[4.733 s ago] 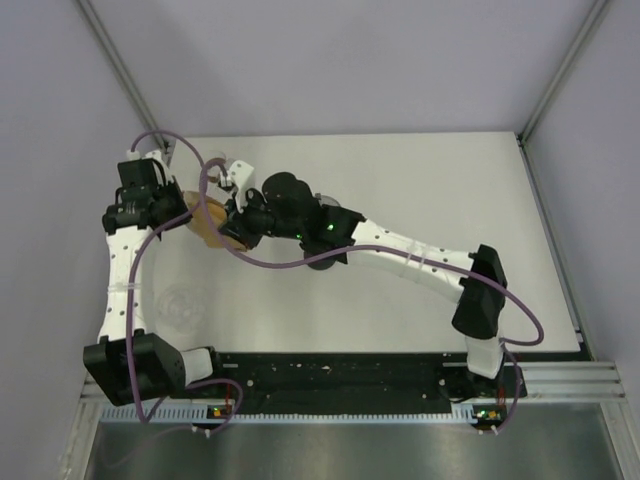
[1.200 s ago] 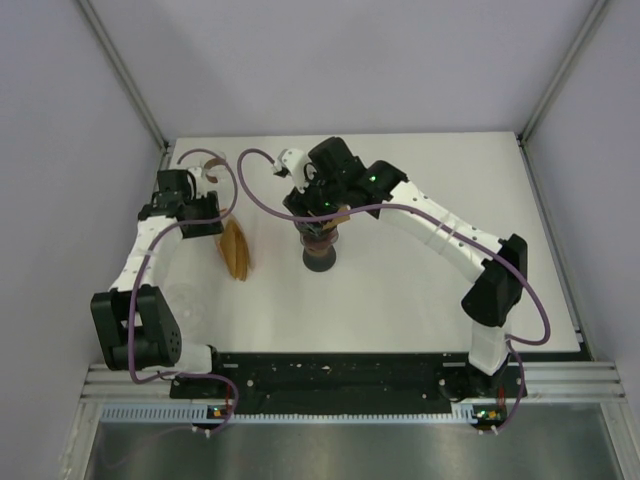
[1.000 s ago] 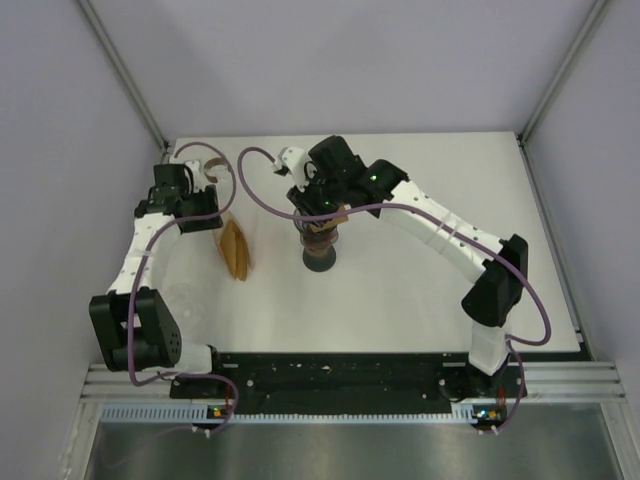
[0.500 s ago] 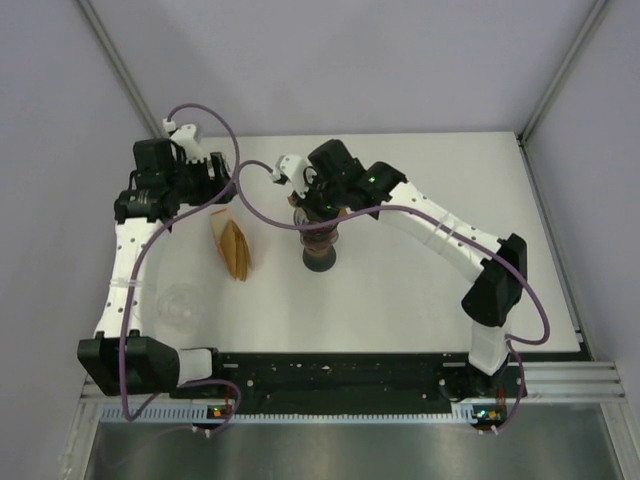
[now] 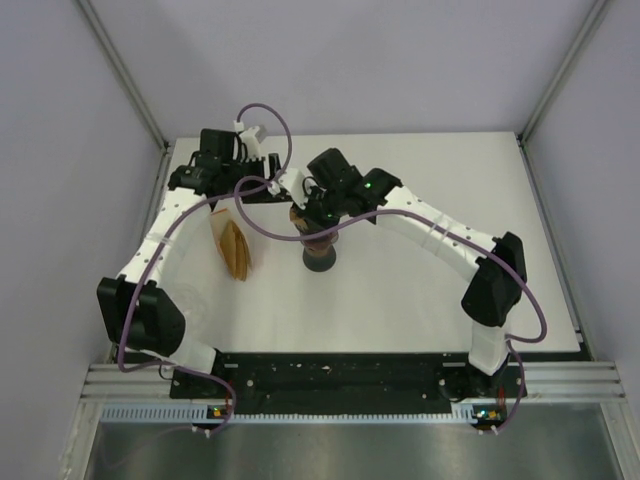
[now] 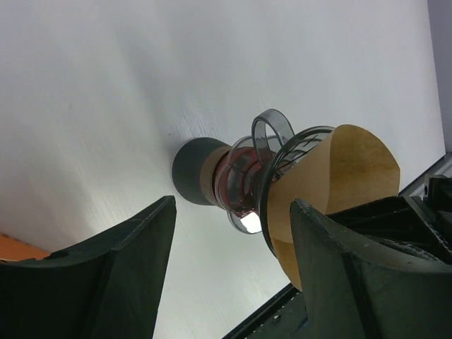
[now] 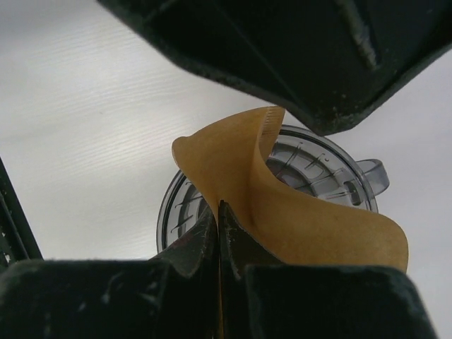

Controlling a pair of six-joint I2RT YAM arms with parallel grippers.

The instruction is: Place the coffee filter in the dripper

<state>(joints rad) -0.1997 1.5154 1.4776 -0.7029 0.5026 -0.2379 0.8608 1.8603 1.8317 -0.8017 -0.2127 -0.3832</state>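
Brown paper coffee filter (image 7: 282,212) pinched in right claw (image 7: 217,215), at the mouth of clear ribbed plastic dripper (image 7: 325,169), centre of top view. Left claw (image 6: 233,212) spread, empty, upper left. Stack of brown filters (image 5: 236,250) on white bench (image 5: 420,180), left of dripper. Right arm hides dripper's mouth from above.

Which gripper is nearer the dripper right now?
Right. The right gripper is at the dripper, shut on the coffee filter; the left gripper hangs open, close by, at its left.

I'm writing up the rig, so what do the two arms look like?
The left arm and right arm have white links and black joint housings. A purple cable loops along each. The right arm shows a green light. The jaws are dark.
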